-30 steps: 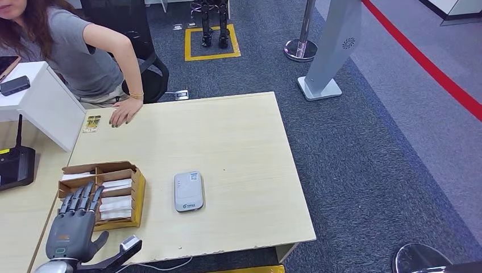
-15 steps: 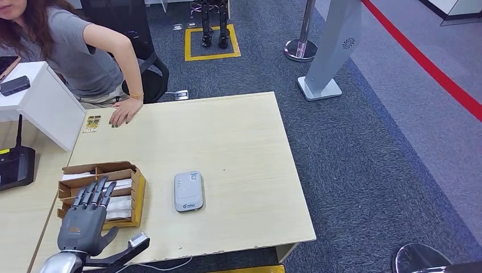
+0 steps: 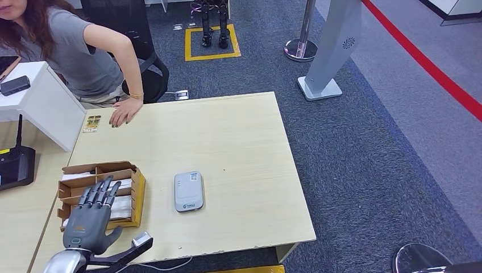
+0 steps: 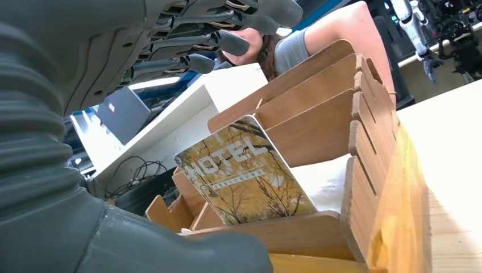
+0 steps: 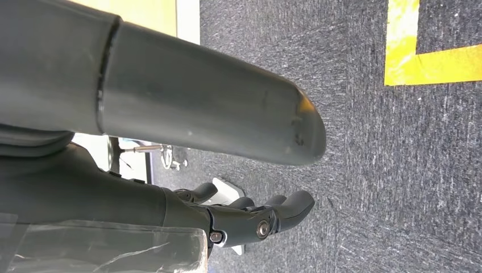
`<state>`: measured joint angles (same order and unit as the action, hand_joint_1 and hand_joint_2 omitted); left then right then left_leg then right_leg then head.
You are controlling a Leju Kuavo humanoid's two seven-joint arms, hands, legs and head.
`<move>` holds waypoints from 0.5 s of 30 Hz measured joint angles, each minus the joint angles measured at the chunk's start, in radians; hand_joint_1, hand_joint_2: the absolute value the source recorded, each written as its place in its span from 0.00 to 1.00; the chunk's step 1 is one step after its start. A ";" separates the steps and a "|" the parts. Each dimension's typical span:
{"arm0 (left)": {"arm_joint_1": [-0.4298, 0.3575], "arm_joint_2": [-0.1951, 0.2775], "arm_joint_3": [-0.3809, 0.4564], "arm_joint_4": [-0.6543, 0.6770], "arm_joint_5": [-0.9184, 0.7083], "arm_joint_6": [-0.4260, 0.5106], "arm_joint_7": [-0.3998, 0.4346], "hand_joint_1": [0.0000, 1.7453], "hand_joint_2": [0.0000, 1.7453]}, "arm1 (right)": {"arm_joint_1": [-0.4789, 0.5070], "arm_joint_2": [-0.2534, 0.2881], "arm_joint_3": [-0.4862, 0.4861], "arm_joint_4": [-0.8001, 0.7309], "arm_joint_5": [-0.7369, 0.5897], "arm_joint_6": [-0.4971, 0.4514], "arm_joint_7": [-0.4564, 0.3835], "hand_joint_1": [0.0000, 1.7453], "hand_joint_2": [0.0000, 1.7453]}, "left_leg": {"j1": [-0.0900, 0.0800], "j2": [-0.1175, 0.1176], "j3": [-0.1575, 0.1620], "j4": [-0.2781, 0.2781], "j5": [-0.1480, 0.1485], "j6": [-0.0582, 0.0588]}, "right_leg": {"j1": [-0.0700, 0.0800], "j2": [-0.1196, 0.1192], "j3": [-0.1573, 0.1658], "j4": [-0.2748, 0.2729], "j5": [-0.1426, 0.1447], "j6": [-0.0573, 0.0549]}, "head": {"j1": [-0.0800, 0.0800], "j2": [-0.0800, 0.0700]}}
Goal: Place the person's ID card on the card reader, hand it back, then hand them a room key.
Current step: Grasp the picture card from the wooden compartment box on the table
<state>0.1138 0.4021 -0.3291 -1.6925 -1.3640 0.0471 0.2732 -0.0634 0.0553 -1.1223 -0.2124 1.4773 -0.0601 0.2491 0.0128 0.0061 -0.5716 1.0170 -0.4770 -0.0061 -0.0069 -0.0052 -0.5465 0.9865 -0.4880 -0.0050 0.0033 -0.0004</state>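
the left hand hovers flat over the wooden card box, fingers spread and holding nothing. a hotel room key card stands in the box. the grey card reader lies mid-worktop. right hand: hangs above the carpet, grasp unclear.

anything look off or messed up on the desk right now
Nothing stands out. The card reader lies flat on the table, the wooden box sits upright with its key cards slotted in, and the left hand hovers over it, empty.
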 joint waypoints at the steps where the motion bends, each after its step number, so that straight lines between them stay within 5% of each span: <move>1: -0.001 0.000 -0.001 0.001 0.005 -0.002 -0.002 0.00 1.00 | 0.000 0.000 0.000 0.000 0.000 0.000 0.000 0.00 0.00 | 0.000 0.000 0.000 0.000 0.000 0.000 | 0.000 0.000 0.000 0.000 0.000 0.000 | 0.000 0.000; 4: -0.001 0.000 -0.004 0.004 0.017 -0.007 -0.007 0.04 1.00 | 0.000 0.000 0.000 0.000 0.001 -0.002 0.000 0.00 0.00 | 0.000 0.000 0.000 0.000 0.000 0.000 | 0.000 0.000 0.000 0.000 0.000 0.000 | 0.000 0.000; 8: -0.002 0.000 -0.010 0.005 0.024 -0.009 -0.008 1.00 1.00 | 0.000 0.000 0.000 0.000 0.001 -0.004 0.000 0.00 0.00 | 0.000 0.000 0.000 0.000 0.000 0.000 | 0.000 0.000 0.000 0.000 0.000 0.000 | 0.000 0.000; 15: -0.009 0.000 -0.012 0.007 0.028 -0.015 -0.005 1.00 1.00 | 0.000 0.000 0.000 0.000 0.000 -0.008 0.000 0.00 0.00 | 0.000 0.000 0.000 0.000 0.000 0.000 | 0.000 0.000 0.000 0.000 0.000 0.000 | 0.000 0.000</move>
<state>0.1049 0.4021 -0.3416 -1.6856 -1.3357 0.0323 0.2682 -0.0636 0.0553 -1.1228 -0.2125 1.4774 -0.0680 0.2491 0.0128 0.0061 -0.5716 1.0170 -0.4771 -0.0061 -0.0069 -0.0052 -0.5465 0.9865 -0.4880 -0.0050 0.0032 -0.0006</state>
